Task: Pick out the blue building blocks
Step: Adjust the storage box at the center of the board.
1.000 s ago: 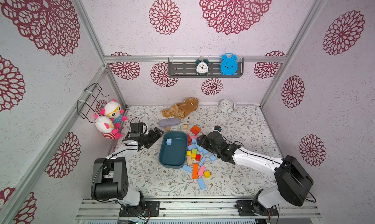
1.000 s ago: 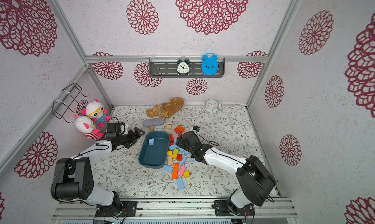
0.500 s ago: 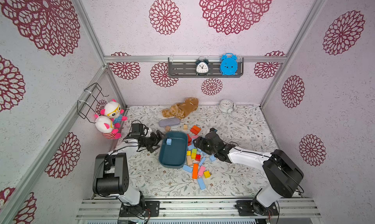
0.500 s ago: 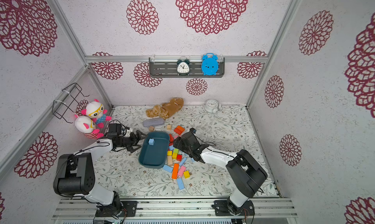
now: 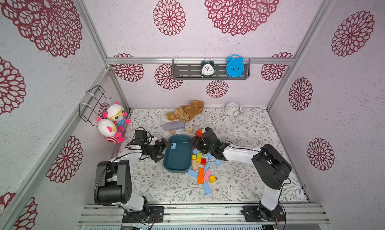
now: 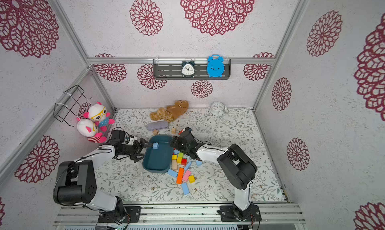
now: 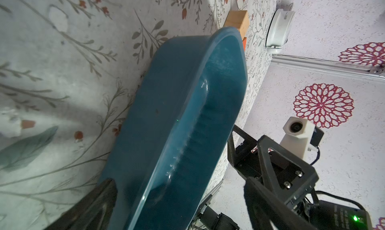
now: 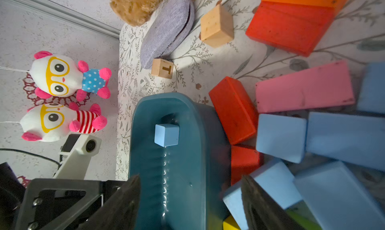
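Note:
A dark teal tray (image 5: pixel 177 166) lies mid-table with one blue cube (image 5: pixel 173 145) (image 8: pixel 166 134) inside at its far end. More blue building blocks lie loose to its right among coloured ones: (image 5: pixel 192 173), (image 5: pixel 206 188), (image 5: pixel 218 162), and close up (image 8: pixel 281 137), (image 8: pixel 345 139), (image 8: pixel 270 183). My left gripper (image 5: pixel 164 149) (image 7: pixel 181 208) is open, its fingers either side of the tray's left rim (image 7: pixel 187 122). My right gripper (image 5: pixel 194 143) (image 8: pixel 190 202) is open across the tray's right wall, one finger (image 8: pixel 256 197) above the blue blocks.
Red (image 8: pixel 233 110), pink (image 8: pixel 304 87), orange (image 5: pixel 201 175), yellow (image 5: pixel 212 179) and green blocks mix with the blue ones. Tan cubes (image 5: pixel 172 132), a grey case (image 5: pixel 173 126) and a brown plush (image 5: pixel 185 112) lie behind the tray. A white clock (image 5: pixel 232 108) sits at the back wall.
Both arms have closed in on the tray: the left gripper moved right to its left rim, the right gripper moved left to its right wall. The blue cube stayed in the tray.

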You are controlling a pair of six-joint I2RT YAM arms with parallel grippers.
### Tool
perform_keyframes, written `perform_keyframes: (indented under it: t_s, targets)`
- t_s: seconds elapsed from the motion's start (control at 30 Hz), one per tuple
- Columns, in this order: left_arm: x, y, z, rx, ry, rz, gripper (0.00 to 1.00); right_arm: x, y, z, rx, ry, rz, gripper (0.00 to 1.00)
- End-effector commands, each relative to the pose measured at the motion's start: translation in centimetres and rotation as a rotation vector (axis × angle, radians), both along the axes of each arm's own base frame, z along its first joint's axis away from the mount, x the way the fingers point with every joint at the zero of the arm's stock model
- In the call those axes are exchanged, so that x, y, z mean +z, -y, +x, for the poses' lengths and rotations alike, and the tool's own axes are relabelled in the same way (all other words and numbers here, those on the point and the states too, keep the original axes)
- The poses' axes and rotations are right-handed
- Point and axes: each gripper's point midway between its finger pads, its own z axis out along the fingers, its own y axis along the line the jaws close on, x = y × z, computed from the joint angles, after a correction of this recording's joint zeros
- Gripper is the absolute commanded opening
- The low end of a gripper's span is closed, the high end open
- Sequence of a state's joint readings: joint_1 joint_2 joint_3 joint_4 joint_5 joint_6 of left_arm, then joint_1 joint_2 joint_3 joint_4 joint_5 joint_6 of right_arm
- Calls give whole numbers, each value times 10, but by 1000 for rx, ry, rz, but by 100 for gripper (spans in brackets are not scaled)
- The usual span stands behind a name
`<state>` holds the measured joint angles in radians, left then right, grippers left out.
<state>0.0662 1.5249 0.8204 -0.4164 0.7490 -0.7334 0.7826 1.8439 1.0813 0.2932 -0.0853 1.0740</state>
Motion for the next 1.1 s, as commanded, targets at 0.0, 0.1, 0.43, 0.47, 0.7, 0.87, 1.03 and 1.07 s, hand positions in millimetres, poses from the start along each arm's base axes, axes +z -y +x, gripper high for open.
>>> perform_keyframes:
  t_s: [0.0, 0.1, 0.43, 0.47, 0.7, 0.87, 1.03, 1.07]
  targets:
    - [8, -13, 1, 9, 67, 84, 100, 20, -10, 2, 26, 44, 39, 78]
    - [11, -15, 1, 25, 102, 102, 100, 28, 4, -3, 8, 61, -9, 79]
    - [8, -5, -5, 25, 102, 75, 100, 17, 22, -16, 13, 37, -51, 82]
    - [8, -5, -6, 25, 100, 74, 100, 18, 13, -16, 35, 37, -37, 82]
    - [3, -14, -10, 33, 85, 142, 97, 13, -30, -8, 108, 42, 21, 75]
    - [12, -31, -5, 65, 124, 203, 97, 16, -47, -2, 136, 59, 63, 72]
    - [27, -47, 3, 86, 178, 259, 97, 19, -58, 5, 149, 63, 81, 72]
    - [29, -49, 4, 83, 185, 269, 97, 20, -56, 6, 146, 68, 75, 72]
